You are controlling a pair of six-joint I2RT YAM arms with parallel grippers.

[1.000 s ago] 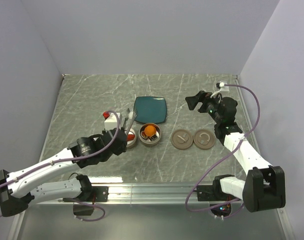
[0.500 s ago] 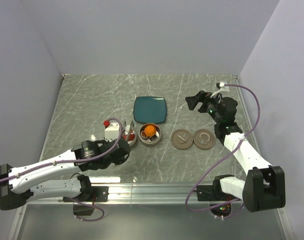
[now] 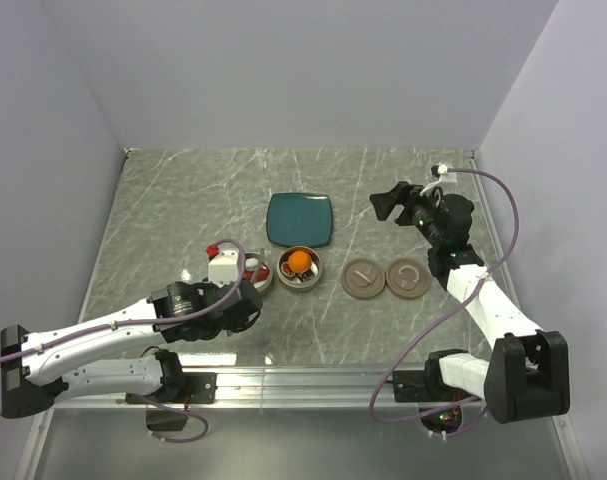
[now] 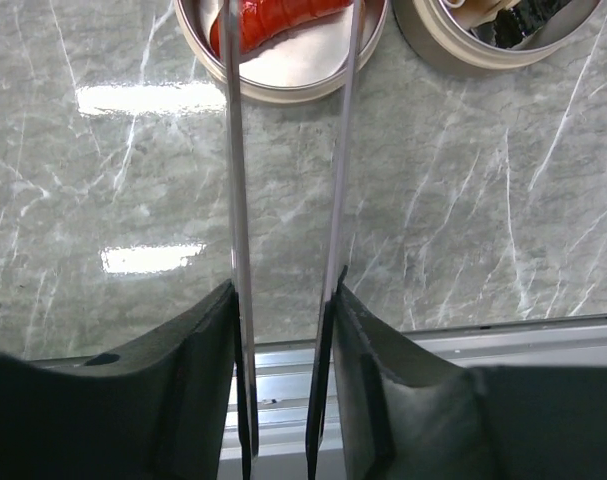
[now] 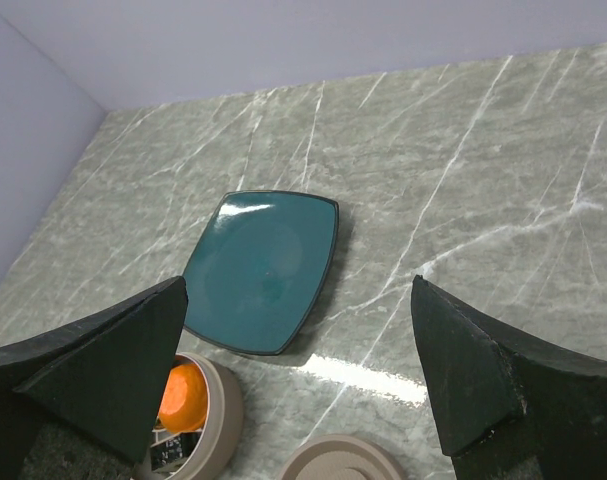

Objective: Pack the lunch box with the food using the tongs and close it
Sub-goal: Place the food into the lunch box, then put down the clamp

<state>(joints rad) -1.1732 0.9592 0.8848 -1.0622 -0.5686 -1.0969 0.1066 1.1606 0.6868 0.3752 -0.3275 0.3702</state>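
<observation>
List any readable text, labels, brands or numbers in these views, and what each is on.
None readable in any view.
The plate, the two tins, the two lids and the tongs show no markings on their visible faces.
The raised shapes on the lids are handles, not letters.

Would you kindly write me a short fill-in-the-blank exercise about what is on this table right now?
1. The tongs are held by the ____ gripper.
2. The sausage in the tin is ____.
3. The ball is ____.
4. ____ brown lids lie on the table.

Missing words: left; red; orange; two.
</observation>
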